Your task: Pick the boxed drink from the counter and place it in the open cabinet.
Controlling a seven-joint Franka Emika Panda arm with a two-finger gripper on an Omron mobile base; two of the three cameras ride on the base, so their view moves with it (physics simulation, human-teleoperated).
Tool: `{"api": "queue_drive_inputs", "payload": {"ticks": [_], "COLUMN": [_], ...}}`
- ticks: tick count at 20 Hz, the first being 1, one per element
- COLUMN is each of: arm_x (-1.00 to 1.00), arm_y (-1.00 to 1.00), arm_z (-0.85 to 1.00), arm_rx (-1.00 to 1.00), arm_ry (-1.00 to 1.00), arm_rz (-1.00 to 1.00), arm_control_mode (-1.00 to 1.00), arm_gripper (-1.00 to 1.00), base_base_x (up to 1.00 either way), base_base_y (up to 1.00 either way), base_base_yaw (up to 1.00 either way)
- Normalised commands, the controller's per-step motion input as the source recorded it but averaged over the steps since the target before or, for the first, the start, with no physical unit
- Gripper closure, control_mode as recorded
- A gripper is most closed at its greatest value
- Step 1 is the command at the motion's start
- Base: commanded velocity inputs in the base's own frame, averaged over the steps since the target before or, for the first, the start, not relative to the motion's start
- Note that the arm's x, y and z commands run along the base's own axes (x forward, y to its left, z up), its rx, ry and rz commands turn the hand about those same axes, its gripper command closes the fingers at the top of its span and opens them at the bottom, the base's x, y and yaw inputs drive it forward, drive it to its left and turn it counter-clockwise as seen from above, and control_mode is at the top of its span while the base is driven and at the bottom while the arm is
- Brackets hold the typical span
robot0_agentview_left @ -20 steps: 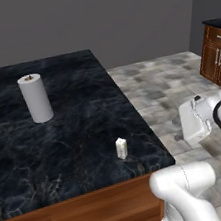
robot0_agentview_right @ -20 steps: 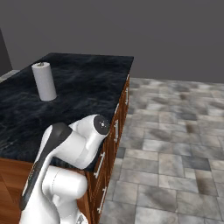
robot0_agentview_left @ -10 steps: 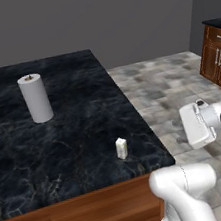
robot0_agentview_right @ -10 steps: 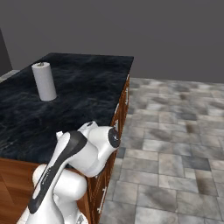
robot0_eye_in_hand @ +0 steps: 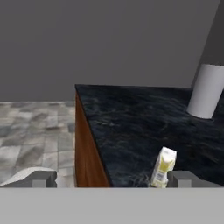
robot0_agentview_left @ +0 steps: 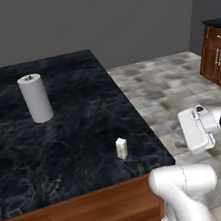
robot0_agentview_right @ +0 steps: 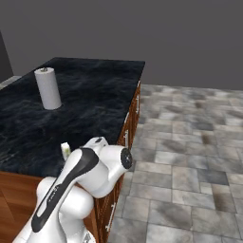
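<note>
The boxed drink (robot0_agentview_left: 121,148) is a tiny cream carton standing upright near the right front corner of the black counter (robot0_agentview_left: 74,123). It also peeks out behind my arm (robot0_agentview_right: 65,150), and in the hand view the carton (robot0_eye_in_hand: 163,166) stands low and to the right. My gripper (robot0_eye_in_hand: 113,179) is open, with its fingertips (robot0_eye_in_hand: 43,178) far apart and nothing between them. It hangs off the counter's right edge over the floor (robot0_agentview_left: 185,131), level with the countertop and facing it, well apart from the carton. The open cabinet is out of view.
A tall white paper towel roll (robot0_agentview_left: 35,98) stands further back on the counter (robot0_agentview_right: 48,88) (robot0_eye_in_hand: 206,92). The counter has warm wood sides (robot0_eye_in_hand: 87,148). Grey tiled floor (robot0_agentview_right: 190,137) spreads to the right. Low brown cabinets (robot0_agentview_left: 220,59) stand at the far right.
The hand has sunk a little lower beside the counter's right edge, and the arm has folded down. The jaws stayed open and the carton has not moved.
</note>
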Motion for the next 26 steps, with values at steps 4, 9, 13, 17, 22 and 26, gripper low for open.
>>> {"api": "queue_drive_inputs", "payload": {"ticks": [4,9,13,17,22,26], "arm_x": [0.0,0.0,0.11,0.27,0.32,0.34], "arm_y": [0.15,0.21,0.29,0.29,0.27,0.2], "arm_z": [-0.18,-0.16,-0.24,-0.24,-0.23,-0.22], "arm_rx": [0.03,0.03,0.06,0.08,0.04,0.05], "arm_ry": [0.0,-0.01,0.0,0.0,0.0,0.0], "arm_rz": [0.0,0.0,0.0,0.0,0.0,0.0], "arm_control_mode": [-1.0,-1.0,-1.0,-1.0,-1.0,-1.0], "arm_gripper": [-1.0,-1.0,-1.0,-1.0,-1.0,-1.0], "base_base_x": [0.0,0.0,0.0,0.0,0.0,0.0], "base_base_y": [0.0,0.0,0.0,0.0,0.0,0.0], "base_base_yaw": [0.0,0.0,0.0,0.0,0.0,0.0]}}
